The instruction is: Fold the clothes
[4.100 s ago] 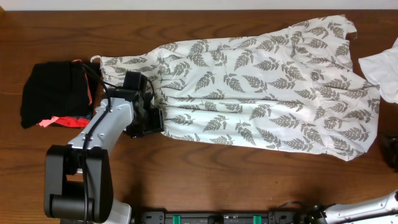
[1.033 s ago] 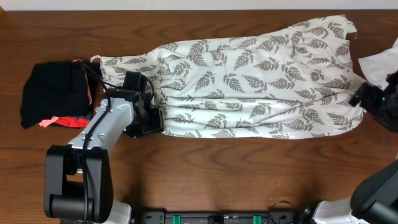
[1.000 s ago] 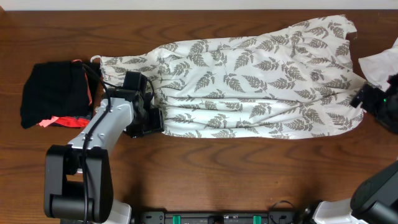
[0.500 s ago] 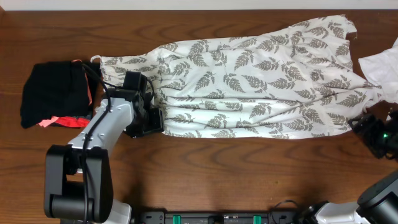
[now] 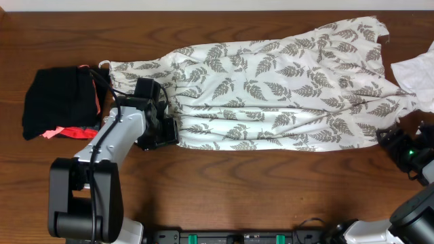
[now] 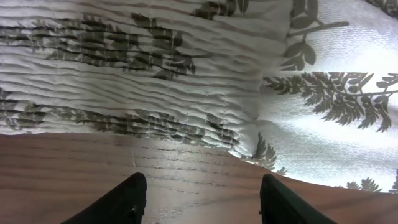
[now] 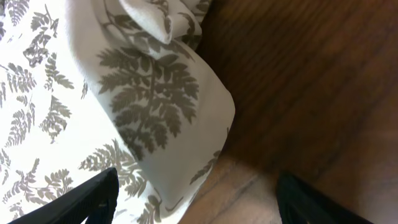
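Item: fern-print dress (image 5: pixel 271 88) on bench (image 5: pixel 237 190), your right jaws open at its hem corner, left jaws open at its smocked edge; pinch both layers deep, lift level.

left gripper (image 6: pixel 200 202): jaws apart, empty | right gripper (image 7: pixel 198 205): jaws apart, empty

Dark brown wooden table (image 5: pixel 224 190), visible grain, soft glare patches; pale strip (image 5: pixel 203 4) beyond far edge.
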Controlling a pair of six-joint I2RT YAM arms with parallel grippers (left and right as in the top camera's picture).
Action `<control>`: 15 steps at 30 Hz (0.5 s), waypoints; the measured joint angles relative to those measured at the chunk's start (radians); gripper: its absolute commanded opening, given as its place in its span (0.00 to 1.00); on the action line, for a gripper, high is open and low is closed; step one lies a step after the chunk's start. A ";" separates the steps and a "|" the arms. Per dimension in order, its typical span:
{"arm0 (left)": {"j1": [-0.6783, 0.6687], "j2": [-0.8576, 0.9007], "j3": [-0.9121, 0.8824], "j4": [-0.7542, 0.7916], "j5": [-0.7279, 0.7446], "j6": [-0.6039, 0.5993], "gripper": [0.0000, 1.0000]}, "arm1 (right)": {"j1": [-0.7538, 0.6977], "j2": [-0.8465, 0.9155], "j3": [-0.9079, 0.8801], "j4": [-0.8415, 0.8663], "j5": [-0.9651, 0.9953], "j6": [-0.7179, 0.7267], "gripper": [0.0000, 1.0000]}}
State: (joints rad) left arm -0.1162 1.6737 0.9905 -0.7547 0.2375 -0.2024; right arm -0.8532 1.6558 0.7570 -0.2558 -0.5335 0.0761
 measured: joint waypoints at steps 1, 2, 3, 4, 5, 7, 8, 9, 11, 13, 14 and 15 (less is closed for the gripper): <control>0.000 0.000 0.000 0.000 0.000 0.000 0.59 | 0.001 0.007 0.000 0.005 -0.002 0.003 0.78; 0.000 0.000 0.000 0.000 0.000 0.000 0.59 | 0.004 0.018 0.000 0.009 -0.002 0.005 0.78; 0.000 0.000 0.000 0.000 0.000 0.000 0.59 | 0.009 0.029 0.000 0.020 -0.013 0.007 0.77; 0.000 0.000 0.000 0.000 0.000 0.000 0.59 | 0.017 0.035 0.003 0.030 -0.018 0.008 0.76; 0.000 0.000 0.000 0.000 0.000 0.000 0.59 | 0.025 0.043 0.006 0.040 -0.024 0.009 0.69; 0.000 0.000 0.000 0.000 0.000 0.000 0.59 | 0.035 0.059 0.009 0.054 -0.035 0.013 0.28; 0.000 0.000 0.000 -0.001 0.000 0.000 0.59 | 0.041 0.067 0.009 0.055 -0.035 0.013 0.21; 0.000 0.000 0.000 -0.002 0.000 0.000 0.59 | 0.045 0.076 0.008 0.054 -0.036 0.015 0.18; 0.000 0.000 0.000 -0.005 0.000 0.000 0.59 | 0.047 0.087 0.005 0.043 -0.045 0.023 0.10; 0.000 0.000 0.000 -0.005 0.000 0.000 0.59 | 0.046 0.088 0.005 0.024 -0.048 0.038 0.01; 0.000 0.000 0.000 -0.005 0.000 0.000 0.59 | 0.046 0.085 0.005 0.012 -0.048 0.053 0.01; 0.000 0.000 0.000 -0.005 0.000 0.000 0.59 | 0.046 0.080 0.003 0.000 -0.048 0.063 0.01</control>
State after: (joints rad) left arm -0.1162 1.6737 0.9905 -0.7597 0.2375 -0.2024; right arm -0.8074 1.7355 0.7597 -0.2554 -0.5812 0.1394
